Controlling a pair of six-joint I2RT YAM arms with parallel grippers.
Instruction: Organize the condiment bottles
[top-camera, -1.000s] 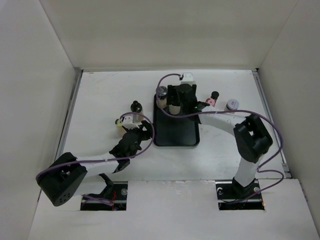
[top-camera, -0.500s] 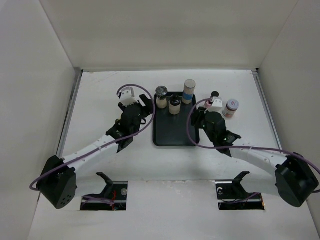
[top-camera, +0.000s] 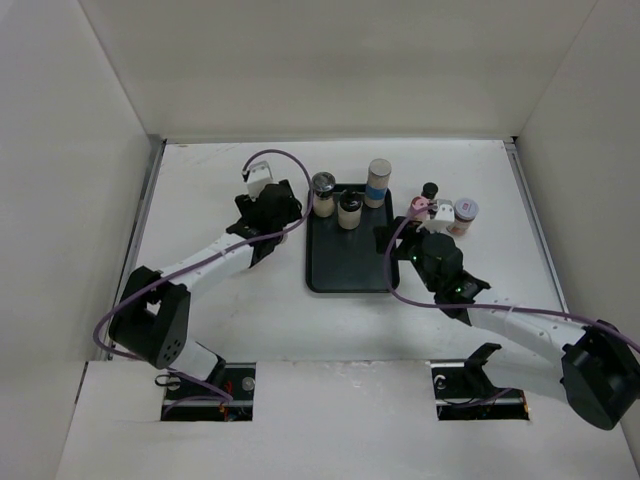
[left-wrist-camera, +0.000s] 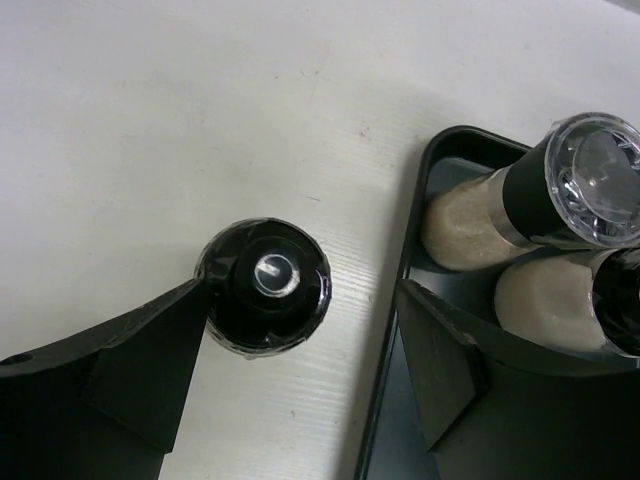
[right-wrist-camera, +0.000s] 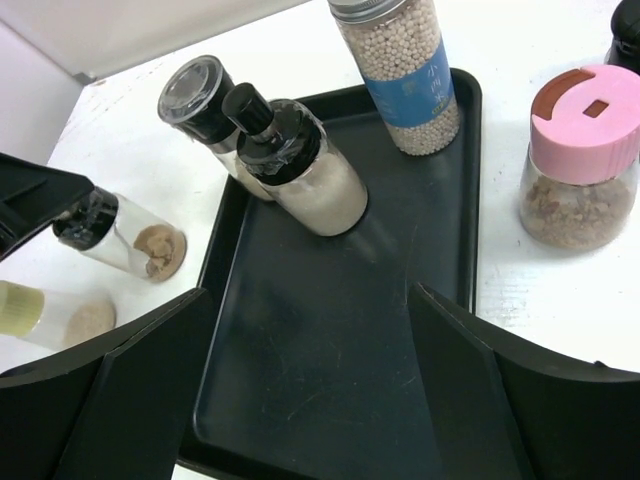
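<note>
Three condiment bottles stand at the back of the black tray (top-camera: 350, 268): a clear-capped one (top-camera: 323, 192), a black-capped one (top-camera: 349, 210) and a tall grey-capped one (top-camera: 377, 182). Right of the tray stand a pink-capped jar (right-wrist-camera: 580, 160), a small black-capped one (top-camera: 430, 190) and another jar (top-camera: 465, 212). My left gripper (left-wrist-camera: 300, 370) is open around a black-capped bottle (left-wrist-camera: 265, 283) beside the tray's left edge; its left finger touches the bottle. My right gripper (right-wrist-camera: 310, 400) is open and empty above the tray's bare front.
A yellowish-capped bottle (right-wrist-camera: 45, 315) stands left of the tray, near the black-capped one (right-wrist-camera: 115, 235). The left gripper's right finger (left-wrist-camera: 440, 370) hangs over the tray's rim (left-wrist-camera: 400, 290). White walls enclose the table on three sides.
The right arm has drawn back from the tray's far end, leaving the tall bottle there. The left arm has reached forward and closed in on the black-capped bottle by the tray.
</note>
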